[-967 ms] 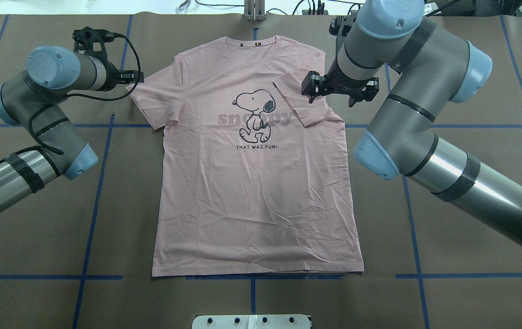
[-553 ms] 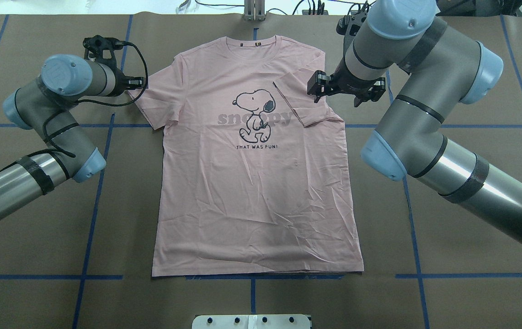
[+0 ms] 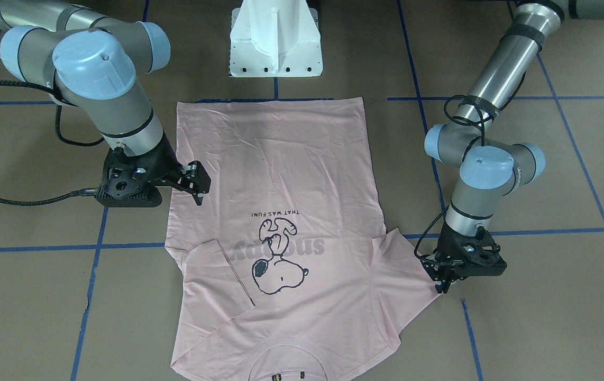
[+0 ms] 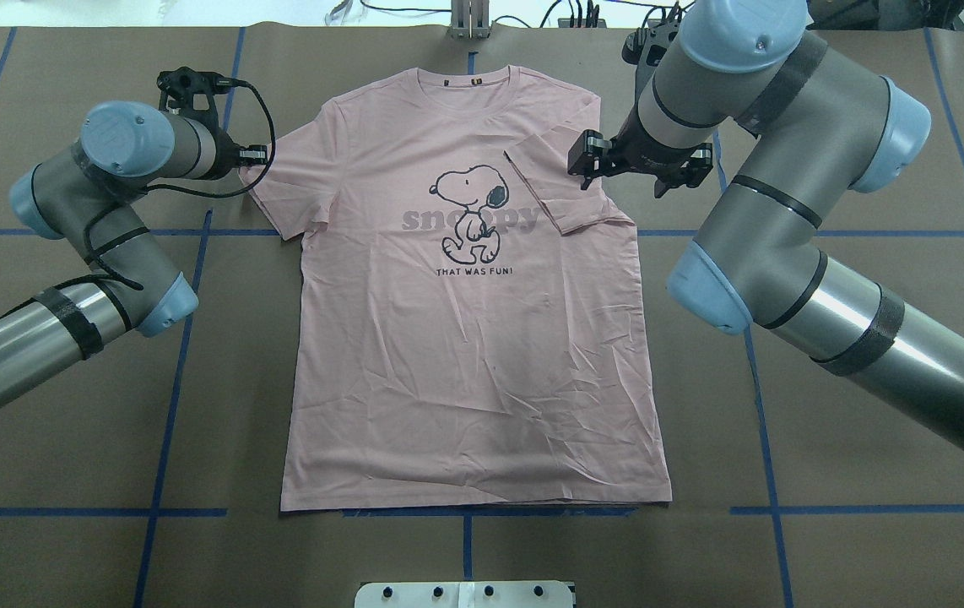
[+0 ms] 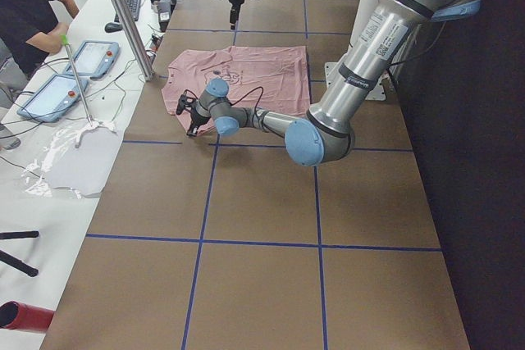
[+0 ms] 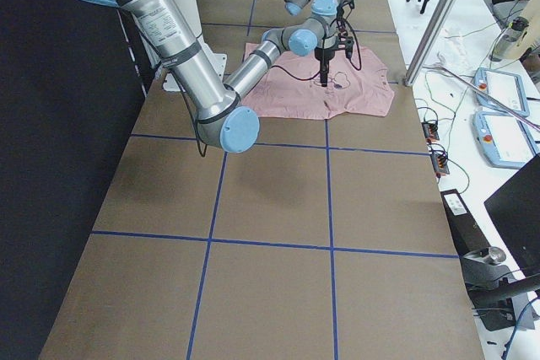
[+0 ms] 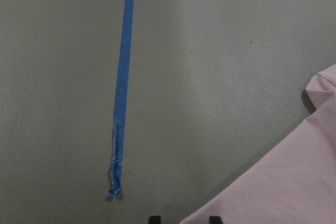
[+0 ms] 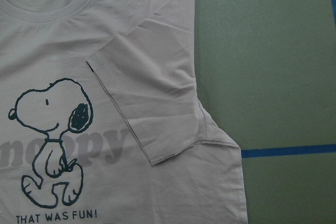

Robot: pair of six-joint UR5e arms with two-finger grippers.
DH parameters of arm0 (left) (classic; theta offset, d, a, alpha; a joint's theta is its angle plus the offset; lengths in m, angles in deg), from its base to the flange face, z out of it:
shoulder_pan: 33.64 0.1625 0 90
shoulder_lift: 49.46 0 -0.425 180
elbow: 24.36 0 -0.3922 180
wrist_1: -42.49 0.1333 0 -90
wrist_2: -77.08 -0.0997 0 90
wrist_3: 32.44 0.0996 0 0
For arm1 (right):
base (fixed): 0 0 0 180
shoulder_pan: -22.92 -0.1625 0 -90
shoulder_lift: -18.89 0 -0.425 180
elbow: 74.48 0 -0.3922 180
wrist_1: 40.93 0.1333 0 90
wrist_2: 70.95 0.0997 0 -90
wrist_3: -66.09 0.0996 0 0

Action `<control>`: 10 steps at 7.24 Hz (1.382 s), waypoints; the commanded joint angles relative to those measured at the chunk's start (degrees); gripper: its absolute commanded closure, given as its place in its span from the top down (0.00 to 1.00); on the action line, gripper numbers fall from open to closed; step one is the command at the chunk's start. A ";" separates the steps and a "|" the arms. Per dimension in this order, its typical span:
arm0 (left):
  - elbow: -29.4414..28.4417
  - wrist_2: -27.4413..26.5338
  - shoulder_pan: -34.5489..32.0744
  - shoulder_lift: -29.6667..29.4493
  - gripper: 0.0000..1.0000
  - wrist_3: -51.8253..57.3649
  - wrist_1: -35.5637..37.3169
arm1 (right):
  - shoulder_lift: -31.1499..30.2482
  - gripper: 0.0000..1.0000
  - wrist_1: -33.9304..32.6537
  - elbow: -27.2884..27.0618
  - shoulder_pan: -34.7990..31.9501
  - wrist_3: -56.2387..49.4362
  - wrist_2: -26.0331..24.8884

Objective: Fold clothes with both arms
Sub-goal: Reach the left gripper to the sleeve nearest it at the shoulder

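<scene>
**A:** Where's the T-shirt (image 4: 465, 363)?

**B:** It's flat on the desk (image 4: 51, 473), print side up, with the neck at the far edge and the hem (image 4: 473, 500) nearest the robot. The body is spread full width and only lightly creased.

**A:** Is anything folded yet?

**B:** One piece is. The right sleeve (image 4: 554, 190) has been turned inward and lies over the chest, with its cuff edge just beside the Snoopy print (image 4: 469, 211). The left sleeve (image 4: 279, 181) is spread out on the desk.

**A:** What are the hands doing?

**B:** The left hand (image 3: 442, 284) is low at the tip of the left sleeve. Its wrist camera shows the two fingertips apart with the sleeve's edge running between them, so I'd call it closing on the cloth. The right hand (image 4: 624, 173) hangs above the folded sleeve and shoulder with its jaws spread, grasping nothing.

**A:** So how far along is it?

**B:** It's early, I'd say. The left sleeve looks like the next piece to go in. After that, both long sides and the hem-to-neck fold remain.
</scene>
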 commanded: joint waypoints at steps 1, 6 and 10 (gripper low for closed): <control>1.00 0.54 -0.21 -0.09 0.00 0.11 0.43 | 0.00 1.00 0.00 0.02 0.00 0.08 -0.09; 11.30 5.22 1.61 -8.42 0.00 -9.90 15.38 | -0.70 1.00 0.09 0.19 -0.09 -0.18 -0.09; -4.26 0.64 5.23 -20.57 0.00 -14.39 12.14 | -4.22 1.00 7.12 0.46 -0.35 -0.36 0.00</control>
